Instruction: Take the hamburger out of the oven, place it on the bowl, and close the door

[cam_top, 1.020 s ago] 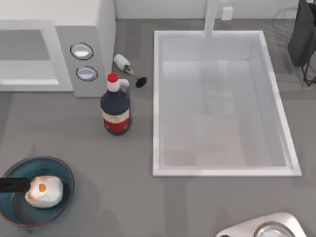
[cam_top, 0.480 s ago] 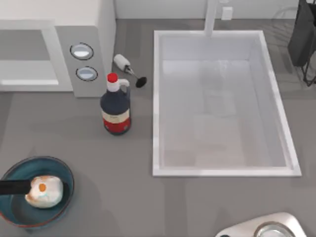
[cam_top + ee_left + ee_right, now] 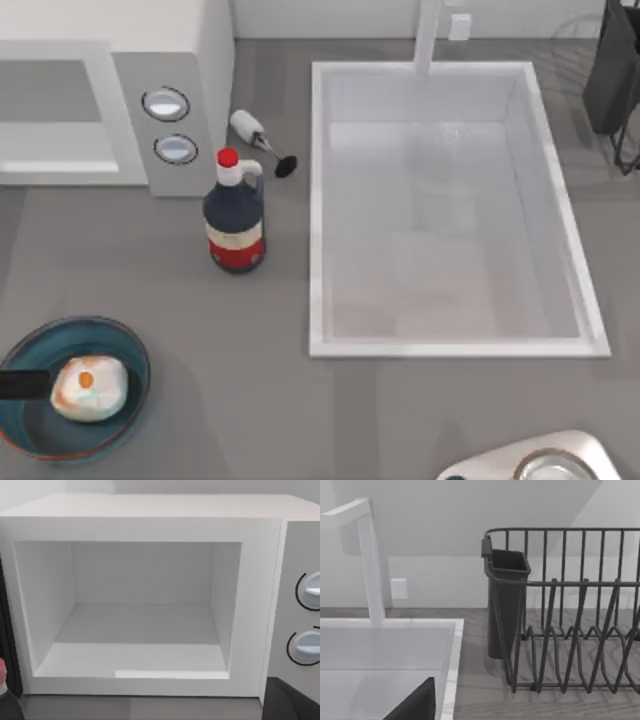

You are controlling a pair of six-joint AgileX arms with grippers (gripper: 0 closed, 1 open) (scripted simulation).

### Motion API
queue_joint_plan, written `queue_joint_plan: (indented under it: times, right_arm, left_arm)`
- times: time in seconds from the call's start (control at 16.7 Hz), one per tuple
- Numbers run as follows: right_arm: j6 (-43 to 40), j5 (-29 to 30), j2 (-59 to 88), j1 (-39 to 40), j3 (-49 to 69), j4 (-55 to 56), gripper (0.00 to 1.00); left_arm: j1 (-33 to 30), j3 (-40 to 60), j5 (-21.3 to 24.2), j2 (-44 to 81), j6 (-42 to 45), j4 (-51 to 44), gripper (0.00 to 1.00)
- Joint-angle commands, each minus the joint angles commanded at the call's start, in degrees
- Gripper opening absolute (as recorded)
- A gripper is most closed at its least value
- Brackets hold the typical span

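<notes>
At the table's near left corner, the hamburger (image 3: 90, 388) lies inside the bowl (image 3: 125, 346); a dark finger of the left gripper (image 3: 24, 383) reaches in from the left edge, just beside the hamburger, and whether the fingers are apart or together cannot be told; at the far left stands the oven (image 3: 190, 60), its cavity (image 3: 142, 612) open and bare in the left wrist view; a dark bottle (image 3: 235, 215) stands near the two knobs (image 3: 166, 103); to the right lies the white sink (image 3: 320, 200); the right wrist view faces a dish rack (image 3: 570, 610).
</notes>
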Motion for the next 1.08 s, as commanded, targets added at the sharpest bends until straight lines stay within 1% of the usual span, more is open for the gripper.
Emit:
queue_joint_plan:
  times: [0.12,0.24,0.6,0.72,0.96,1.08]
  right_arm:
    - [0.0,0.0,0.0,0.0,0.0,0.0,1.0]
    - [0.0,0.0,0.0,0.0,0.0,0.0,1.0]
    - [0.0,0.0,0.0,0.0,0.0,0.0,1.0]
    - [0.0,0.0,0.0,0.0,0.0,0.0,1.0]
    - [0.0,0.0,0.0,0.0,0.0,0.0,1.0]
    - [0.0,0.0,0.0,0.0,0.0,0.0,1.0]
  left_arm:
    - [0.14,0.02,0.14,0.94,0.01,0.95,0.0]
    - [1.06,0.23,1.08,4.28,0.05,4.27,0.0]
    - [6.59,1.64,6.6,18.97,0.21,17.18,0.0]
    - [7.41,1.87,7.42,20.24,0.23,18.38,0.0]
    - [7.24,1.66,7.29,20.07,0.3,18.2,0.0]
    - [8.91,3.5,8.36,21.93,1.75,16.78,0.0]
